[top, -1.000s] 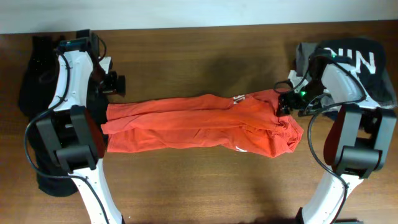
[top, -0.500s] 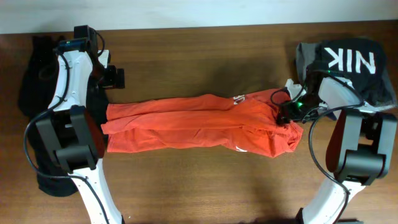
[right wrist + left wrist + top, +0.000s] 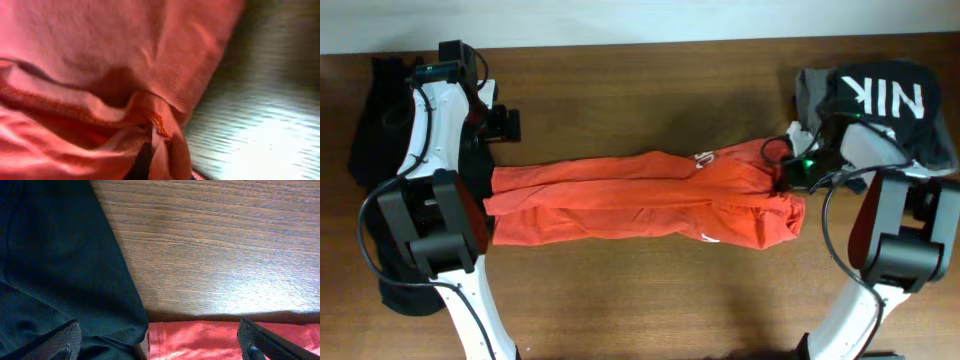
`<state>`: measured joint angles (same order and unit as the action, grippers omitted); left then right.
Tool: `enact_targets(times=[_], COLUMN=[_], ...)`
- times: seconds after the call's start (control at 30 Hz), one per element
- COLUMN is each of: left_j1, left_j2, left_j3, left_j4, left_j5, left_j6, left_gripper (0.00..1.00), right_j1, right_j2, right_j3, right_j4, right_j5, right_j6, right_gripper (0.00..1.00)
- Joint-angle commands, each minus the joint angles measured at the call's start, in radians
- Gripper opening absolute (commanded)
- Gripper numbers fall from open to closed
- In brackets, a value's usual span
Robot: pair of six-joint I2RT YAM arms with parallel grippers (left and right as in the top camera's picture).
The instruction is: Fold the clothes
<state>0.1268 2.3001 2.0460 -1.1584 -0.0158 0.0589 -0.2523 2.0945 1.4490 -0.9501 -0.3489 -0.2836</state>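
Note:
The clothes, an orange-red T-shirt (image 3: 640,195), lie as a long folded strip across the middle of the table, with a small white label (image 3: 701,158) on the upper edge. My right gripper (image 3: 786,178) is shut on a pinched fold of the shirt's right end (image 3: 162,132); orange cloth covers the left and middle of the right wrist view and hides the fingers. My left gripper (image 3: 506,125) hovers open just beyond the shirt's left end. Its fingertips (image 3: 66,341) straddle the shirt's hemmed corner (image 3: 200,340) and the edge of a black cloth, holding nothing.
A black shirt with white "NIK" letters (image 3: 885,95) lies over a grey garment (image 3: 810,88) at the back right, close behind my right arm. A black garment (image 3: 375,120) (image 3: 50,270) lies at the left edge, touching the orange shirt's corner. Bare wood (image 3: 215,245) stretches beyond.
My right gripper has gone down onto the shirt's right end and shut on it, bunching the cloth there. The left gripper stayed open and hardly shifted.

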Motion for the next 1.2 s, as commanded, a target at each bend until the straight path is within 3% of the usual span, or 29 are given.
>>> enact_targets(times=[0.0, 0.4, 0.63, 1.17], left_j1=[0.007, 0.007, 0.007, 0.007], left_j2=[-0.030, -0.030, -0.030, -0.030], left_j3=[0.019, 0.019, 0.019, 0.019], left_j4=[0.003, 0.003, 0.018, 0.019], left_j5=[0.004, 0.004, 0.005, 0.004], left_j6=[-0.014, -0.014, -0.014, -0.014], left_gripper=[0.99, 0.99, 0.99, 0.99], right_j1=[-0.050, -0.055, 0.023, 0.377], right_j2=[0.004, 0.004, 0.003, 0.003], right_j3=[0.151, 0.576, 0.620, 0.620], right_j4=[-0.055, -0.349, -0.417, -0.422], right_j5=[-0.060, -0.060, -0.060, 0.046], right_j6=[0.008, -0.034, -0.034, 0.012], right_gripper=[0.04, 0.04, 0.04, 0.04])
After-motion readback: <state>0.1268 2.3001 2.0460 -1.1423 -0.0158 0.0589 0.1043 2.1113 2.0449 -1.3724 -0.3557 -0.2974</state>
